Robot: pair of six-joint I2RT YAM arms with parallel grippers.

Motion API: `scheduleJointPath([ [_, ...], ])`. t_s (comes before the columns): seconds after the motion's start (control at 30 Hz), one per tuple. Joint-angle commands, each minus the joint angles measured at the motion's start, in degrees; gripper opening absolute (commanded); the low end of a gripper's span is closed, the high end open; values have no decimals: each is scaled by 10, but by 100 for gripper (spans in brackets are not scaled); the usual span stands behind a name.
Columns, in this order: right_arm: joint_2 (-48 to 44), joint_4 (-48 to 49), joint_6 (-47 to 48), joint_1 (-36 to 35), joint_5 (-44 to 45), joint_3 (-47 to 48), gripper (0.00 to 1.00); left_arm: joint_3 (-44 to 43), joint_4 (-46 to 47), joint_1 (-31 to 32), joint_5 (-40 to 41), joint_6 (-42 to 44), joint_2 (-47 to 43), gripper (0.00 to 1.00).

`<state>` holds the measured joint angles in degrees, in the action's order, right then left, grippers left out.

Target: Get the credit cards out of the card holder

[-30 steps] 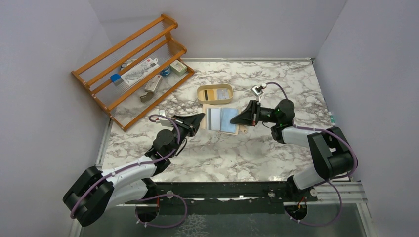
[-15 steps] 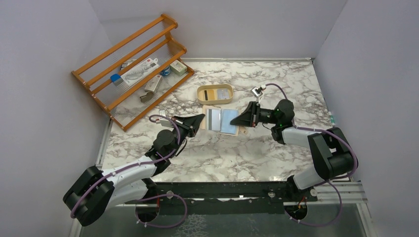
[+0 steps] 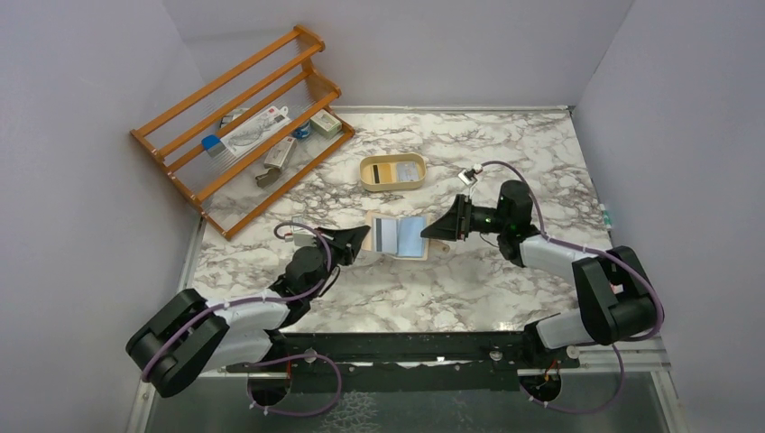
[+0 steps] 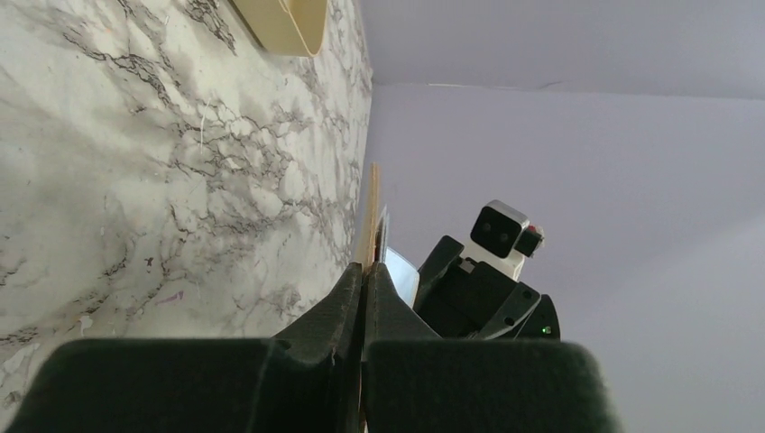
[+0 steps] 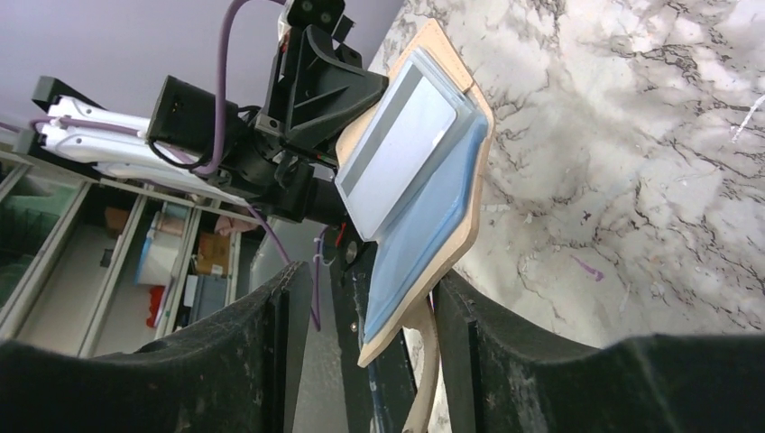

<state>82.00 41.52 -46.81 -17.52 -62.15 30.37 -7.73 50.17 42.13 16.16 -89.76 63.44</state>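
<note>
Top external: holder (image 3: 397, 236) lies opened flat, lifted between the two arms near the middle of the table (image 3: 505, 153), just this side of the tray (image 3: 392, 188). Left gripper (image 3: 364, 240) is on its left edge, right gripper (image 3: 431, 227) at its right edge. One card shows in the pockets, white with a dark stripe; the light blue sleeve is empty. Boxes and packets on the rack (image 3: 239, 126) carry print too small to read.

Left wrist: jaws are pressed together on the thin tan edge of the holder, which stands up from the fingertips. Grip looks firm.

Right wrist: jaws stand well apart, with the holder's near corner and its tab between them; neither finger appears to clamp anything. The striped card sits in the upper pocket, seated deep. No brand, number or name is legible on it.

Assessment: extraction is under way; two cards are in the tray, one is still in the holder. This is the approach to the next pull. Next move calls for the right jaws to close on a card's exposed edge only, not the leather, then draw along the pocket while the left holds.
</note>
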Motion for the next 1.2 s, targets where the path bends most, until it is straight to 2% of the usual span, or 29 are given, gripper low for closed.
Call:
scheduleJointPath([
  [0.0, -12, -65, 51, 2, 16, 21, 57, 9, 112, 3, 16, -28, 61, 0],
  [0.1, -7, -79, 64, 1, 22, 28, 63, 19, 206, 3, 10, -50, 131, 0],
  [0.23, -6, -121, 98, 1, 41, 38, 76, 24, 350, 3, -1, -65, 247, 0],
  [0.4, -32, -238, 162, 2, 126, 62, 88, 23, 502, 4, 0, -76, 378, 0],
  [0.57, -80, -328, 196, 2, 290, 76, 92, 10, 524, 7, 0, -77, 422, 0],
  [0.67, -119, -328, 197, 1, 345, 66, 92, 2, 523, 7, -1, -71, 433, 0],
  [0.73, -127, -289, 188, 2, 311, 52, 93, -4, 524, 7, -5, -72, 445, 0],
  [0.87, -61, -209, 123, 1, 184, 36, 93, -18, 524, 8, -9, -71, 469, 0],
  [1.17, 68, -25, -27, -2, 114, -12, 92, -40, 525, 11, 1, -71, 488, 0],
])
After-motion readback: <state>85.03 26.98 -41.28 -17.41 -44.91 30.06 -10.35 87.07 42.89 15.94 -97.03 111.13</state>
